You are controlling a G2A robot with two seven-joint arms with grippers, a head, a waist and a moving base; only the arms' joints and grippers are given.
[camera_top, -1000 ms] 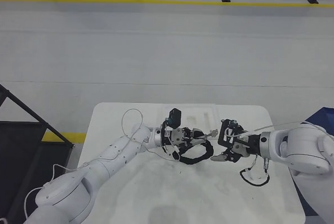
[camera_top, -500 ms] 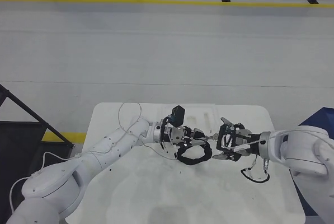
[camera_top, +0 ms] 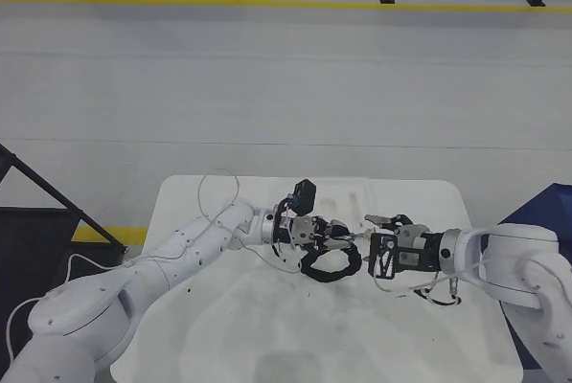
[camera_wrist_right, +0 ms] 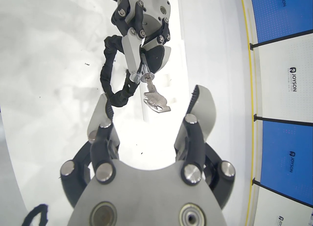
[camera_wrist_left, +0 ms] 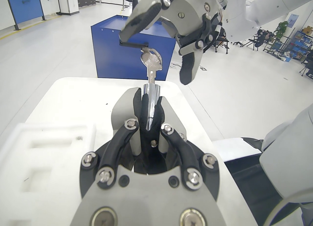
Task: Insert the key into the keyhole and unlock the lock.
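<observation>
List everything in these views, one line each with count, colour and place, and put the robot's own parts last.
key: 1, silver, blade in the lock's keyhole, head sticking out towards the right hand
lock: 1, chrome cylinder with a black cable loop, held above the table
foam tray: 1, white, on the table, with cut-out recesses
table: 1, white
cabinet: 1, blue, on the floor beside the table
frame: 1, black, on the floor off the table's other side
left hand: 1, grey and black, shut on the lock's cylinder
right hand: 1, grey and black, open, fingers either side of the key's head
cord: 1, black, hanging from the right wrist
</observation>
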